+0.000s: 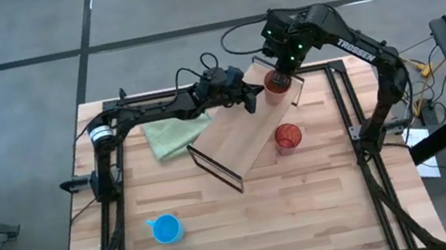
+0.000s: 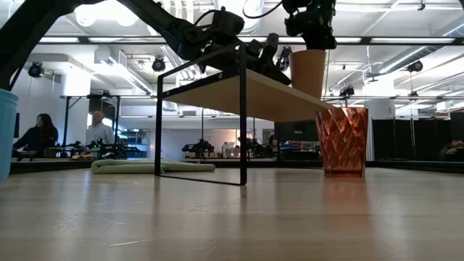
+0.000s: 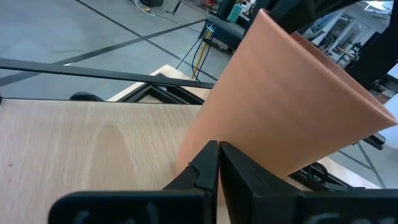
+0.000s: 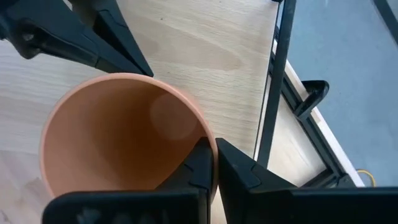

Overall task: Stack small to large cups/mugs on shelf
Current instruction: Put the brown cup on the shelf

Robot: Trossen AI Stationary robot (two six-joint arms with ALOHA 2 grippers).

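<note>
The orange-brown cup (image 1: 278, 86) stands upright at the far end of the light-wood shelf (image 1: 239, 136). My right gripper (image 4: 215, 152) is above it, shut on its rim. My left gripper (image 3: 219, 149) is shut, level over the shelf, its tips at the cup's lower wall (image 3: 249, 143). The translucent red tumbler (image 1: 289, 137) stands on the table beside the shelf's right edge, and shows in the low view as the tumbler (image 2: 344, 141). The blue cup (image 1: 166, 229) stands on the table near the left front. My right gripper pinches the orange-brown cup's rim (image 4: 202, 134) with one finger inside the cup and one outside, coming from above and pointing down. The cup is upright, its base at the shelf board (image 2: 308, 90). My left gripper's shut fingertips (image 3: 208, 155) are at the cup's lower wall, coming level from the table's left; whether they touch it I cannot tell.
A pale green cloth (image 1: 174, 135) lies on the table left of the shelf, under my left arm. Black frame rails (image 1: 344, 108) run along the table's sides. Bare table (image 1: 312, 210) lies in front of the shelf. People sit in the room far behind.
</note>
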